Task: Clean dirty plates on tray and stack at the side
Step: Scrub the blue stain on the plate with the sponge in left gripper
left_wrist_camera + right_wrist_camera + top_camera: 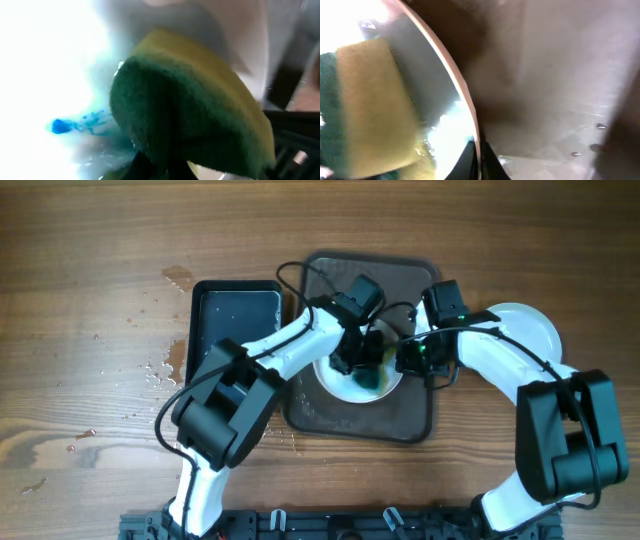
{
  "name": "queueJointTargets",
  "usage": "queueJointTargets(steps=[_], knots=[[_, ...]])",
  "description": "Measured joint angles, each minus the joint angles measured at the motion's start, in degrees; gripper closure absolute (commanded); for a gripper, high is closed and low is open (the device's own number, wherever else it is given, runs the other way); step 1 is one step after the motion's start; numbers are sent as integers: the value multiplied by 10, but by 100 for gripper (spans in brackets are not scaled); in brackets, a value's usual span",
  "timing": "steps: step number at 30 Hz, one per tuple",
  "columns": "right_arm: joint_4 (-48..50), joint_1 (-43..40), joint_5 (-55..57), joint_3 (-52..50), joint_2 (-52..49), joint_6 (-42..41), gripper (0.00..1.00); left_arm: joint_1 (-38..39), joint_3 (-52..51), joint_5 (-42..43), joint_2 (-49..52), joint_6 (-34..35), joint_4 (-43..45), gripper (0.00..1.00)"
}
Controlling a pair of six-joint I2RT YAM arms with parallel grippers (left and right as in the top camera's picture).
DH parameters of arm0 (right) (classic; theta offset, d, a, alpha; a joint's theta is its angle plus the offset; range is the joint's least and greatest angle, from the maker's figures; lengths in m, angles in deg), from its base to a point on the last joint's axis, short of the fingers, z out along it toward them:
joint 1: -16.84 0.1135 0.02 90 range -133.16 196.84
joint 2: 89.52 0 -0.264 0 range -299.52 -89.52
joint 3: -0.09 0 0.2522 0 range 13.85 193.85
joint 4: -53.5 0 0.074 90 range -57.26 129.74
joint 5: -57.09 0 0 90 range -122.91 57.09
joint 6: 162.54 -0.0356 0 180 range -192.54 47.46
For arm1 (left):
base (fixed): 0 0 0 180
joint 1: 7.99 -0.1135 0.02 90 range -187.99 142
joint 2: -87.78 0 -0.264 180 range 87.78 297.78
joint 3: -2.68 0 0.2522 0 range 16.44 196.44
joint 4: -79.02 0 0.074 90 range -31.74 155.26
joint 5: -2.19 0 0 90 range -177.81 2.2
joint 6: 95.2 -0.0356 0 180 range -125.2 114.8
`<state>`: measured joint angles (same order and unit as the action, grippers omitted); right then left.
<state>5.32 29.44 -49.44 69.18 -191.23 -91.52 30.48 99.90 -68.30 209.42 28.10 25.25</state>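
A white plate lies on the dark brown tray. My left gripper is shut on a green and yellow sponge and presses it on the plate. A blue smear shows on the plate left of the sponge. My right gripper is shut on the plate's right rim; the sponge also shows in the right wrist view. Another white plate lies on the table to the right of the tray, partly under my right arm.
A smaller black glossy tray sits left of the brown tray. Water drops lie on the wooden table further left. The brown tray's wet floor shows in the right wrist view.
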Motion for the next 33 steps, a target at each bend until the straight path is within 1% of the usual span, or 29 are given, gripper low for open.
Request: queueJointTargets(steps=[4,6,8,10,11,13,14,16,18,20,23,28,30,32,33], knots=[[0,1,-4,0,-1,5,96,-34,15,-122,-12,0,-86,96],[0,1,-4,0,-1,7,96,-40,21,-155,-12,0,-98,96],[0,1,-4,0,-1,9,96,-39,22,-160,-12,0,-99,96],[0,1,-4,0,-1,9,96,-41,22,-142,-12,0,-92,96],[-1,0,-3,0,-1,9,95,-47,19,-115,-12,0,-77,96],[-2,-5,0,0,-1,9,96,-61,8,-25,-11,0,-17,96],[-2,-6,0,0,-1,9,96,-62,5,3,-7,0,8,96],[-2,-5,1,0,-1,9,96,-40,2,58,0,0,56,96],[-2,-5,1,0,-1,9,96,-2,-2,87,1,0,84,96],[-2,-6,1,0,-1,9,96,23,-3,95,1,0,92,96],[-3,-7,1,0,-1,9,96,16,-3,91,1,0,76,96],[0,-1,-4,0,-1,9,96,0,7,-16,-2,0,-28,96],[0,0,-4,0,-1,9,96,-4,17,-76,-6,0,-71,96],[0,0,-4,0,-1,9,96,-12,39,-189,-7,-1,-138,96],[0,0,-4,0,-1,9,95,-16,43,-211,-7,0,-148,96]])
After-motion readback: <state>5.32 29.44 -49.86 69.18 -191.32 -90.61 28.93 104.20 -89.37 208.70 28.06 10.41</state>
